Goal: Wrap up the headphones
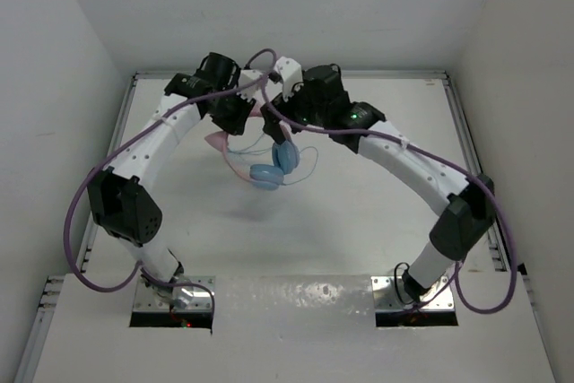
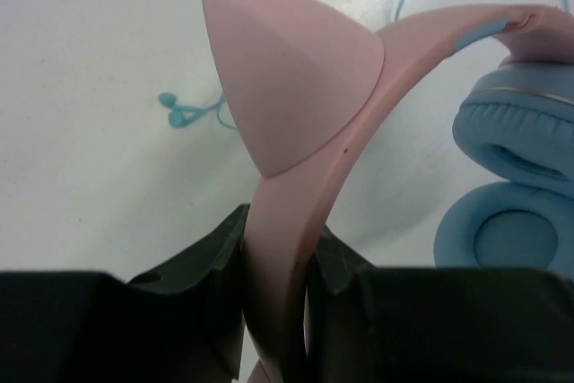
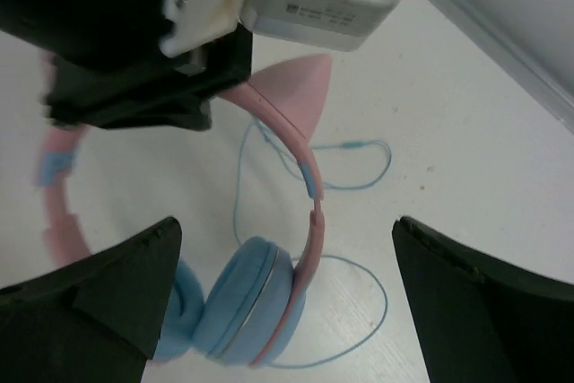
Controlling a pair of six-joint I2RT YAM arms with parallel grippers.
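Observation:
The headphones [image 1: 273, 166] have a pink cat-ear headband [image 2: 287, 87], two light blue ear cups [image 2: 507, 195] and a thin teal cable [image 3: 359, 145]. My left gripper [image 2: 278, 239] is shut on the headband just below one cat ear, and holds the headphones above the table with the cups pressed together. In the top view it [image 1: 238, 118] is at the back centre. My right gripper [image 3: 287, 302] is open, its fingers [image 3: 99, 298] wide apart on either side of an ear cup [image 3: 251, 302] without touching it. The cable lies in loose loops on the table, its plug end [image 2: 179, 116] free.
The white table [image 1: 359, 221] has raised rails [image 1: 462, 123] at its sides and back, with white walls behind. Thick purple robot cables [image 1: 90, 186] run along both arms. The two wrists sit close together at the back centre [image 1: 287, 100].

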